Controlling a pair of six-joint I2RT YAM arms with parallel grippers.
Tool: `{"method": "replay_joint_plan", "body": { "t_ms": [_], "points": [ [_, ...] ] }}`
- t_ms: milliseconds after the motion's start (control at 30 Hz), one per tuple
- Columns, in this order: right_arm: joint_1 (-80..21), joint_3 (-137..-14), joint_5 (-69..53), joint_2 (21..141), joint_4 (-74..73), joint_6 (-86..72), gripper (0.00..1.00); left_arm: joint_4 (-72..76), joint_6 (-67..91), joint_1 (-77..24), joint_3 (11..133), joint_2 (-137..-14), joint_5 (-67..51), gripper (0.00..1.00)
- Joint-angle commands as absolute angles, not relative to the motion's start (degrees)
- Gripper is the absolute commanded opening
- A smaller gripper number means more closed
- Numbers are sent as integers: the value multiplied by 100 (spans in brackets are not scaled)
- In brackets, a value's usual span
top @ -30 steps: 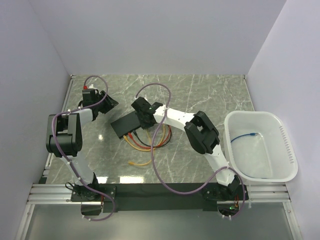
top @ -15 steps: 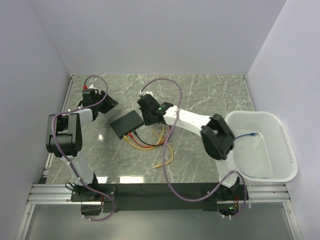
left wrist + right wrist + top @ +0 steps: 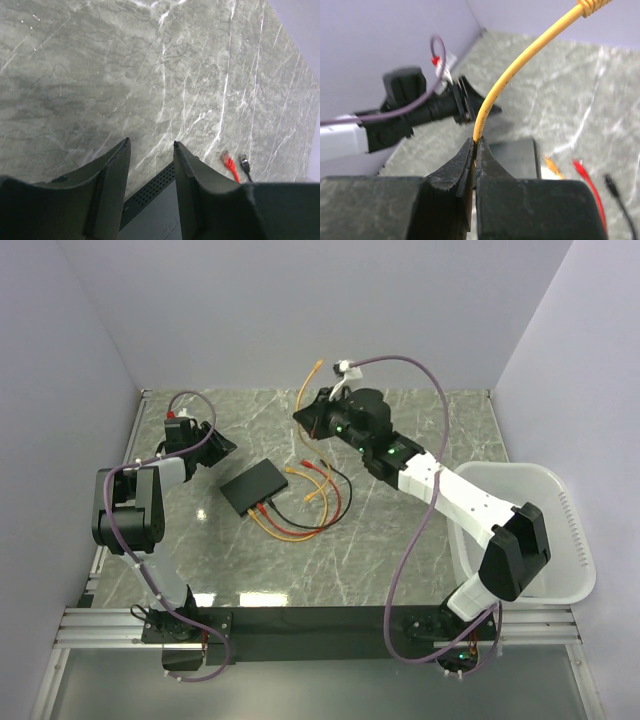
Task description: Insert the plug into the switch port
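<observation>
The right gripper's [image 3: 474,150] jaws pinch a thin yellow cable [image 3: 487,100] below its raised plug [image 3: 318,365], above the grey marbled table [image 3: 450,420] where the flat matte-black rectangular switch [image 3: 254,487] lies, while the left gripper [image 3: 150,150], jaws spread apart, hangs near the switch's corner.

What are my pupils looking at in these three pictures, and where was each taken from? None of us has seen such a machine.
These are two robot arms bolted to a marbled table. The wide picture looks down from above; the other two come from cameras on the wrists, so each shows its own fingers. The left gripper is open and empty, close to the switch, a flat black box. The right gripper is shut on a yellow cable, holding it up in the air. Red, black and orange cables lie beside the switch. A white tub stands on the right.
</observation>
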State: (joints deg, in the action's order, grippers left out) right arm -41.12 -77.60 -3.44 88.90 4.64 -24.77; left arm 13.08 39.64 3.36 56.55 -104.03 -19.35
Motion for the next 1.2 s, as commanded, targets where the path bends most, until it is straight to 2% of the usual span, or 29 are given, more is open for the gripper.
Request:
{"method": "replay_joint_plan", "body": {
  "t_ms": [0, 200, 333, 400, 600, 767, 900, 1067, 1167],
  "points": [
    [-3903, -7787, -1238, 8588, 1274, -2479, 0, 1564, 3920, 360, 5634, -10275, -2030, 45],
    [-3911, -7269, -1010, 7640, 1416, -1540, 0, 1704, 3937, 360, 5590, -10257, -2170, 44],
    [-3902, -7488, -1686, 7742, 512, -994, 0, 2177, 4034, 360, 5371, -10125, -2512, 43],
    [-3990, -7366, -2037, 7961, 160, -1046, 0, 2669, 4270, 360, 5239, -10037, -3168, 44],
    [-4516, -6453, -1846, 8446, 149, -1151, 0, 5796, 5825, 360, 4501, -10046, -4945, 44],
    [-4886, -6302, -1591, 8919, 184, -1424, 0, 8203, 7344, 360, 4342, -10406, -5510, 41],
    [-5238, -6363, -1161, 9202, 123, -1354, 0, 9086, 8120, 352, 4316, -10687, -5616, 40],
    [-5317, -6731, -1046, 9588, 44, -1424, 0, 8554, 7878, 194, 4368, -10600, -5625, 43],
    [-5326, -6864, -1072, 9694, 44, -1424, 0, 7228, 6990, 44, 4482, -10267, -5477, 44]
  ]
}}
